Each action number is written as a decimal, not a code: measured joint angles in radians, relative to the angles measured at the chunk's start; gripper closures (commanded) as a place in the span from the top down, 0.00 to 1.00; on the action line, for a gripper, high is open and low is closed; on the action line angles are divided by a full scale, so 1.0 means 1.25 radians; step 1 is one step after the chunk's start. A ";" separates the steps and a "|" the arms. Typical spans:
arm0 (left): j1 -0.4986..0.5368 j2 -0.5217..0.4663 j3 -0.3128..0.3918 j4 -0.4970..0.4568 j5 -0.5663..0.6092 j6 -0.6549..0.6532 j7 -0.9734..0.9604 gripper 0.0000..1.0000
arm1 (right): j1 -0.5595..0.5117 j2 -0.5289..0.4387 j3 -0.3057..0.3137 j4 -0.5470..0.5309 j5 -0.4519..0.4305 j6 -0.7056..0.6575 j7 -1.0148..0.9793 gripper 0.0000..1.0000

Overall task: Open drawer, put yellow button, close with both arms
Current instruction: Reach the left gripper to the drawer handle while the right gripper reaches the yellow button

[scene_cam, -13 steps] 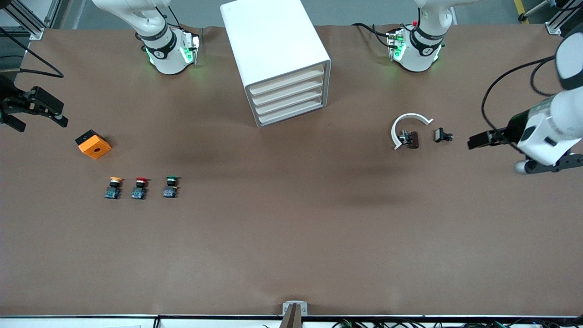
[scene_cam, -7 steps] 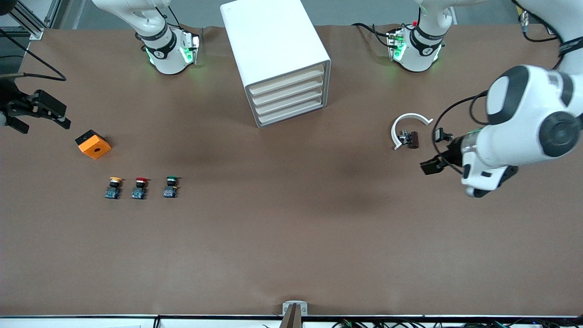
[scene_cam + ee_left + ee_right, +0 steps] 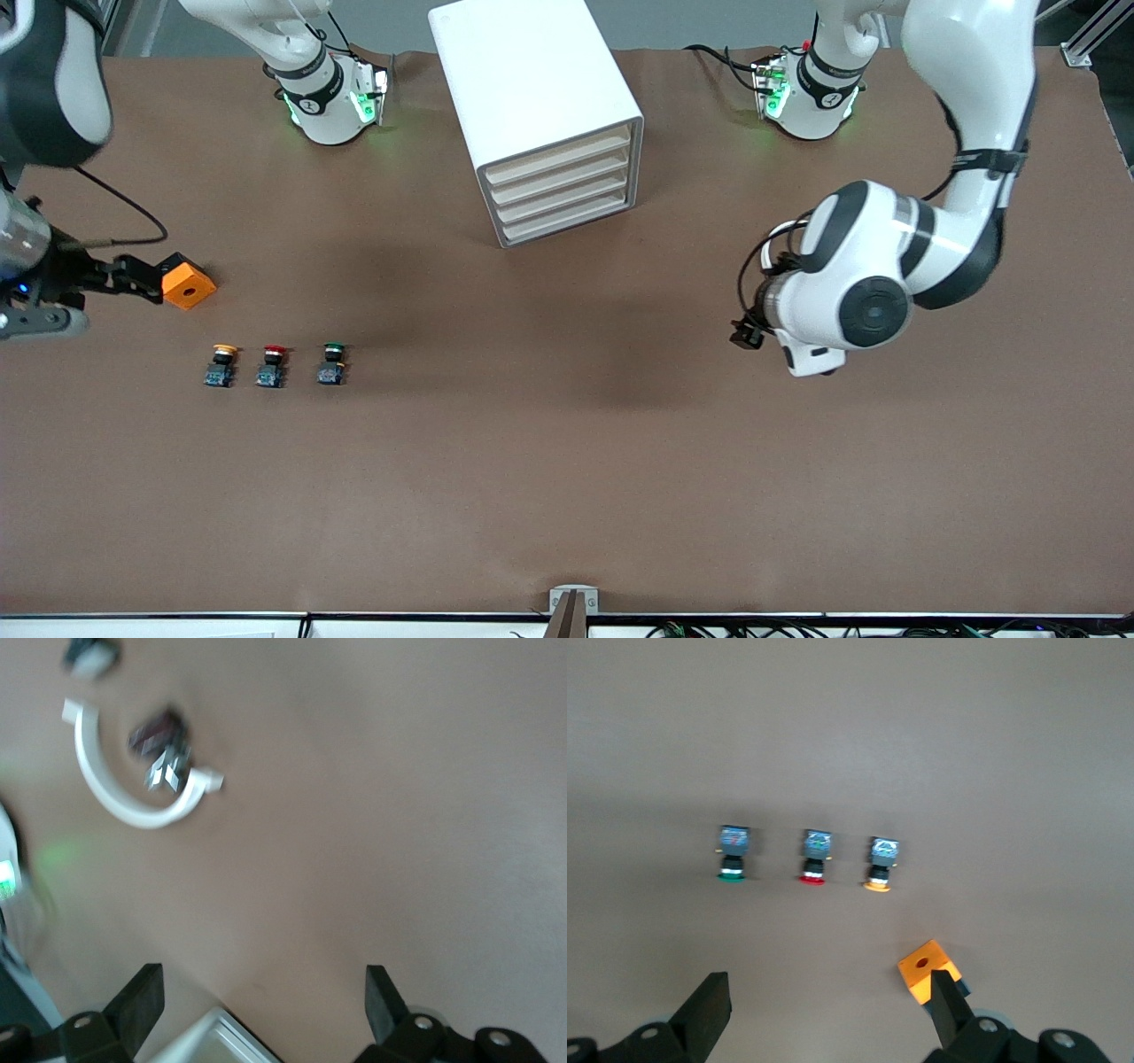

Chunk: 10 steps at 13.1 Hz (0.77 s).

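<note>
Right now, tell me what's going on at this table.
Nothing is held yet. The left end effector is open over the bare table near the white curved piece, at the left arm's end. The right end effector is open beside the orange block, over the row of buttons. The yellow button sits untouched on the table, and the drawer at the top of the white cabinet is shut.

Left tool point(image 3: 257, 1010) agape — right tool point(image 3: 828, 1014) agape, both aloft.
</note>
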 measured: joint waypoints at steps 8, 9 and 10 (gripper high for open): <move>-0.106 0.106 -0.001 0.005 -0.307 -0.031 -0.331 1.00 | -0.095 0.174 -0.006 -0.158 -0.009 0.410 -0.059 1.00; -0.110 0.111 -0.001 0.006 -0.352 -0.031 -0.332 1.00 | -0.099 0.176 -0.006 -0.189 -0.009 0.447 -0.060 1.00; -0.114 0.116 -0.001 0.006 -0.392 -0.033 -0.332 1.00 | -0.101 0.177 -0.005 -0.214 -0.009 0.475 -0.060 1.00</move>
